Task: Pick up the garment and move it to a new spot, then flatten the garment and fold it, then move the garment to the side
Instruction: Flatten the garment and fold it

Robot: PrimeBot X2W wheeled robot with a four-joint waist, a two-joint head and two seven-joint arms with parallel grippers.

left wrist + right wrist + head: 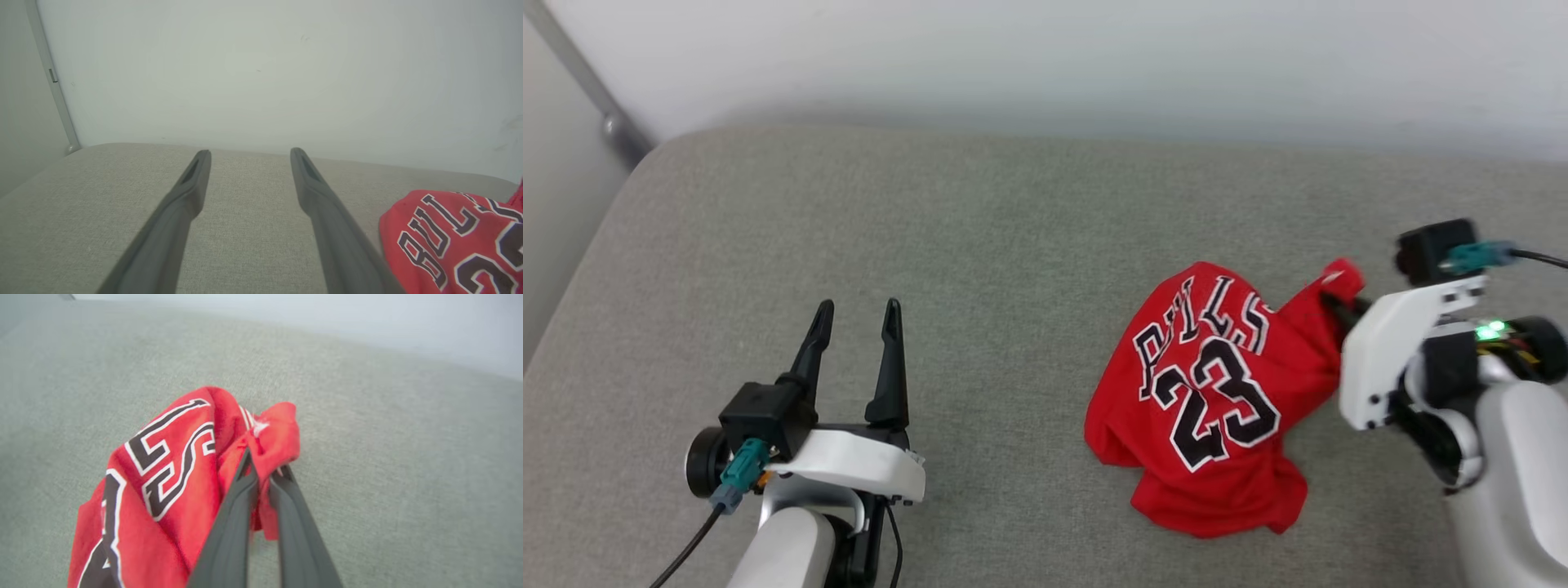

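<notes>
I count two grippers and one garment. Nearest, at about 7 o'clock in the head view, my left gripper [858, 310] hangs over the grey cushion [1013, 229], its two fingers spread wide with nothing between them. At 4 o'clock lies the garment [1217, 400], one crumpled red heap on the cushion with its black "23" facing up. At the heap's 2 o'clock edge, my right gripper [266, 467] has both fingers pinched together on a red fold. Farthest, at 12 o'clock, stands one pale wall [1094, 57].
</notes>
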